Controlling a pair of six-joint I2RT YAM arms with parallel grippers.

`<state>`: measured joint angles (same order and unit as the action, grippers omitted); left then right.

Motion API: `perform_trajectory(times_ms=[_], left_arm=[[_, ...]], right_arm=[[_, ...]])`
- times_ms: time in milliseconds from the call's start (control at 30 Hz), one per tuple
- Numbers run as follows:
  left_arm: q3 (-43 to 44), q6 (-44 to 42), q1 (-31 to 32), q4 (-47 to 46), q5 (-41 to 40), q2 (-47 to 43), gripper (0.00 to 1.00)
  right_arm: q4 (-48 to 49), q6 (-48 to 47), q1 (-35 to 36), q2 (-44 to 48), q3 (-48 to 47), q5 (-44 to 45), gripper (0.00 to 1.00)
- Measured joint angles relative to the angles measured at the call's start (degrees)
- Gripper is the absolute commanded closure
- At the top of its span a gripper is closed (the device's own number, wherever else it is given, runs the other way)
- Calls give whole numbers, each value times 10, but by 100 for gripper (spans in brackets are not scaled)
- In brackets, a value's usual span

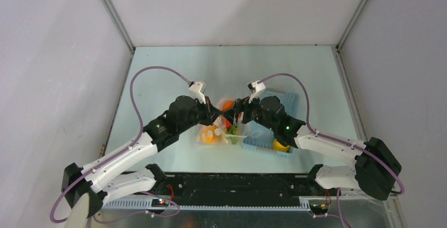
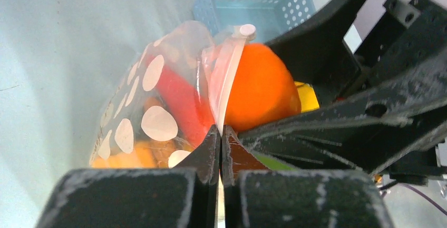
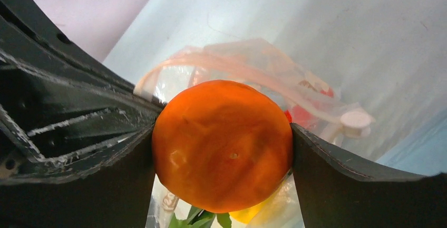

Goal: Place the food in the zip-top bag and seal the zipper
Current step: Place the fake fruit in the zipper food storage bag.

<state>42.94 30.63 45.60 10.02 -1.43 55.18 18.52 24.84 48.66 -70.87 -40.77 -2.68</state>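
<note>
Pinching zip-top bag (image 2: 153, 107) lip mid-counter (image 1: 174, 70) in fully shut left gripper (image 2: 220, 133), holding orange toy fruit (image 3: 221, 151) at its mouth in wide-spread right gripper (image 3: 222, 138); could snag lip, yank film free if off-centre.

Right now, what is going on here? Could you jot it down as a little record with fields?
Left claw: shut, pinching the edge of the clear white-dotted plastic bag
Right claw: gripping a round orange toy fruit at the bag's mouth
Inside bag: red piece, among others
Zipper: white slider, bag unsealed
Light blue perforated plastic basket: beside the bag, holds a yellow toy
</note>
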Motion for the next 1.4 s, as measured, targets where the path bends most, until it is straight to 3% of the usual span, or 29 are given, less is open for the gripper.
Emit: perform_trajectory(times_ms=[200,500,767,1067,1400], left_arm=[[1,13,4,-12,-11,-8,100],[13,19,7,-18,3,-9,100],[17,8,12,-24,64,-9,100],[26,-9,11,-27,45,-9,100],[26,15,23,-24,1,-20,100]], right_arm=[[-47,-9,49,7,2,78,57],[-63,-8,70,28,16,115,46],[-84,47,71,-5,-3,120,37],[-144,117,87,-44,-47,164,22],[-133,168,90,-44,-48,224,21]])
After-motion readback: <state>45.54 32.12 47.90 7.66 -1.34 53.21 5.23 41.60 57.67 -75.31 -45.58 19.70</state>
